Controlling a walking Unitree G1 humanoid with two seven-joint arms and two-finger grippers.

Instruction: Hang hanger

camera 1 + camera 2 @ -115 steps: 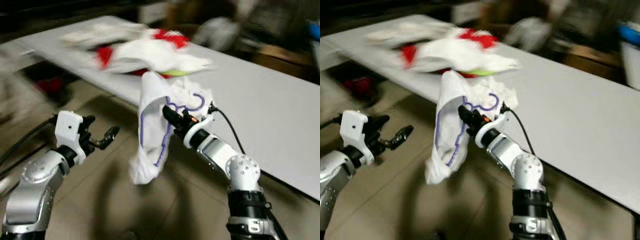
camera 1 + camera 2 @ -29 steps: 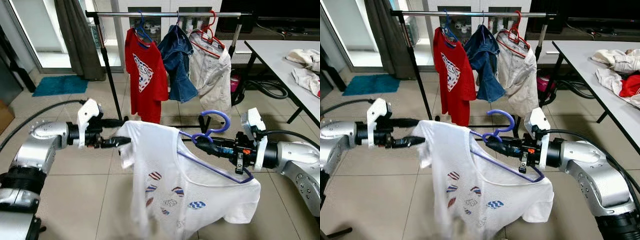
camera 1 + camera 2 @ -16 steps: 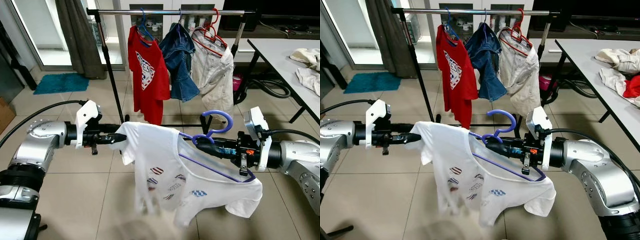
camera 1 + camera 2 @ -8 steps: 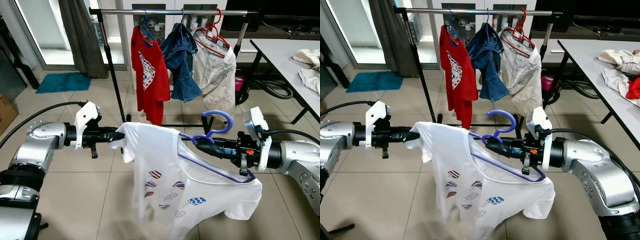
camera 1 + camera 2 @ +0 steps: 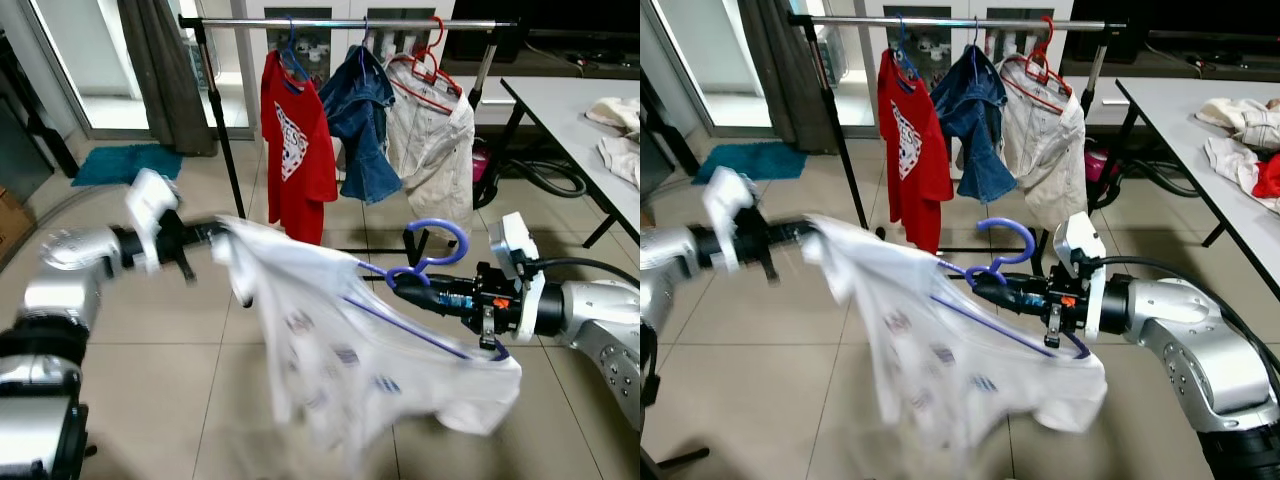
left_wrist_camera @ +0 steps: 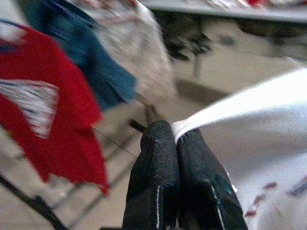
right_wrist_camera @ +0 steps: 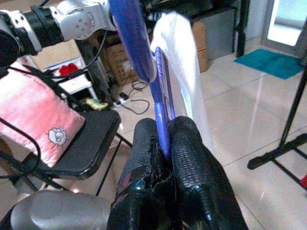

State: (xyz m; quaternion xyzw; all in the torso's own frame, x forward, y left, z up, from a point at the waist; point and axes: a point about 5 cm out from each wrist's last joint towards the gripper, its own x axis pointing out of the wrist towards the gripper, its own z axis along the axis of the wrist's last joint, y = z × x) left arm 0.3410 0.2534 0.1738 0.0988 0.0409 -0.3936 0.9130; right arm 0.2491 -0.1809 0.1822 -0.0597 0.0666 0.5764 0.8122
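Tiled floor point(image 5: 150, 380), limp cotton shirt point(image 5: 340, 360), curved hanger point(image 5: 435, 250)

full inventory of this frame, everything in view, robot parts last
white T-shirt: 1, white with small prints, on the hanger, stretched between both grippers
hanger: 1, purple, inside the T-shirt, hook up
clothes rail: 1, silver bar on black posts, ahead
red T-shirt: 1, red, on a blue hanger, leftmost on the rail
denim jacket: 1, blue, middle of the rail
beige garment: 1, off-white, on a red hanger, rightmost on the rail
table: 1, white, far right
clothes pile: white and red, on the table
mat: 1, teal, floor at left
curtain: 1, dark grey, back left
left gripper: shut on the shirt's edge
right gripper: shut on the hanger
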